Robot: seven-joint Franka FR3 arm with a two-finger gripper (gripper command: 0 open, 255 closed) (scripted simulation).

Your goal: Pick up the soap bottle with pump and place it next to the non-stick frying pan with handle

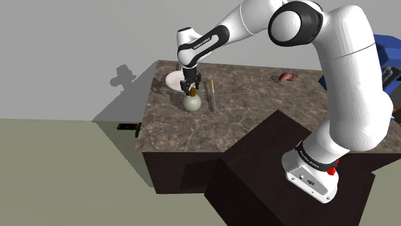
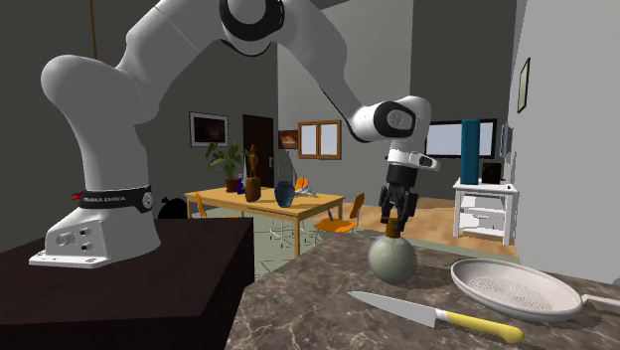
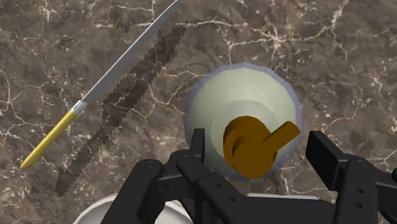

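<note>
The black gripper point(image 3: 261, 151) holds its 2 fingers point(image 3: 321, 153) wide apart, flanking the orange-brown pump point(image 3: 251, 149) without touching it. The round, pale-green soap bottle point(image 3: 245, 95) stands upright on the dark, veined marble desk point(image 3: 331, 44), spout toward 1 finger. Beside the bottle lies a yellow-handled knife point(image 3: 121, 70); also near it, a shallow grey pan point(image 2: 517, 288).

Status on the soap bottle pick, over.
Gripper open, straddling brown pump. Round pale-green soap bottle upright on marbled counter, ungripped. Yellow-handled knife, white frying pan nearby, not touching.
</note>
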